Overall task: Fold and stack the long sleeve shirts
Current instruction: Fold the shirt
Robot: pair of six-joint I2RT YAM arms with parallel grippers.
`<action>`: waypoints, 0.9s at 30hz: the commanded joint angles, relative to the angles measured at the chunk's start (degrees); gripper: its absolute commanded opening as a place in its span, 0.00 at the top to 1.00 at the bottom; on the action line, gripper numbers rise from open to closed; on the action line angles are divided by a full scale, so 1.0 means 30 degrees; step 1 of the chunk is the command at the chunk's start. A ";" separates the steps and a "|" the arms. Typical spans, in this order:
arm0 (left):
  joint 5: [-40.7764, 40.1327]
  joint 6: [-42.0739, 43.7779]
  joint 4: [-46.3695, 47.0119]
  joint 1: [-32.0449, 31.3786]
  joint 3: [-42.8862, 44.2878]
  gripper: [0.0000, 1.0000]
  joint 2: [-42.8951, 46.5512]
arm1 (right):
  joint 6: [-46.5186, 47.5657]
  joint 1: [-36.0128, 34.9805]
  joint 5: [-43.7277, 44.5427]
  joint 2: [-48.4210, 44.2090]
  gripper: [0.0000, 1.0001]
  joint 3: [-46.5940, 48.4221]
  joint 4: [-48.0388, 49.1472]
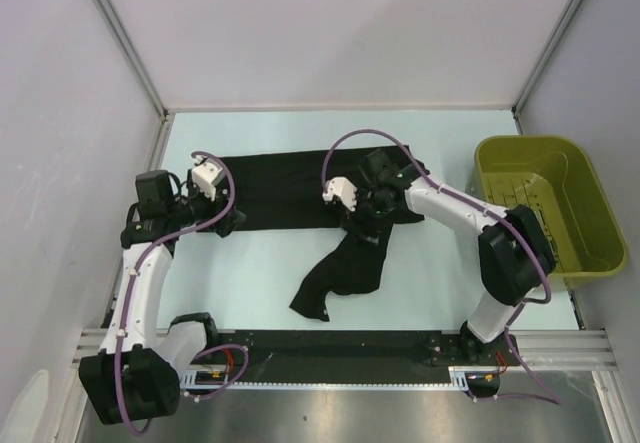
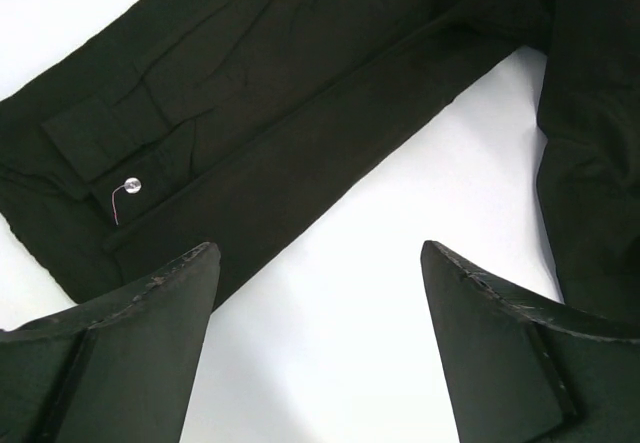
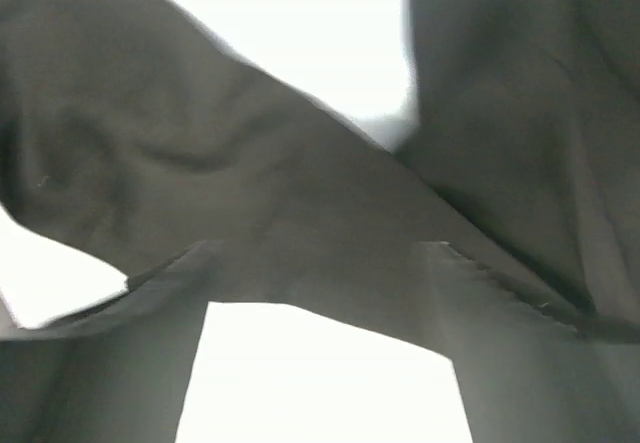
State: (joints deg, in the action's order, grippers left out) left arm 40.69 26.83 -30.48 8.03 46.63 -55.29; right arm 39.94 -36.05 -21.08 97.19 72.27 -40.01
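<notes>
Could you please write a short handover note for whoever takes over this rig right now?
Left gripper: open, holding nothing, well above the table by the buttoned cuff.
Right gripper: open, with fabric across its fingertips and nothing pinched.
Things: one black long sleeve shirt lies across the table as a long band, with one sleeve trailing toward the arms. The olive-green basket is at the right.
Done: partly folded, no stack in view.
Left: fold the sleeve in, finish folding, then stack.

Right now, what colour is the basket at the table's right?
Olive green; the basket shows best in the top external view.
</notes>
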 commanded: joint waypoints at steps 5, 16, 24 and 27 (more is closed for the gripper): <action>0.0179 -0.1003 0.0462 -0.0158 -0.0104 0.09 0.0323 | 0.1130 -0.4148 -0.1269 0.2582 0.00 0.3508 -0.1993; -0.0760 -0.1531 -0.0240 0.0076 -0.0690 0.07 0.1847 | 0.0543 -0.8342 0.1517 0.5190 0.05 0.1400 0.1848; -0.0352 -0.1999 -0.0006 0.0399 -0.0603 0.09 0.1789 | 0.0281 -0.8286 0.3072 0.4697 1.00 -0.0652 0.3463; 0.0790 -0.1736 -0.0035 0.0369 -0.0573 0.09 0.1526 | -0.1035 -0.7117 0.2054 0.3029 1.00 0.0046 0.3667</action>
State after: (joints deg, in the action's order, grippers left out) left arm 38.57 22.44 -31.00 8.78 44.69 -50.26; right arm 40.29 -61.34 -15.99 109.43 72.60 -31.00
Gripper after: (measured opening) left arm 0.911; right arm 0.018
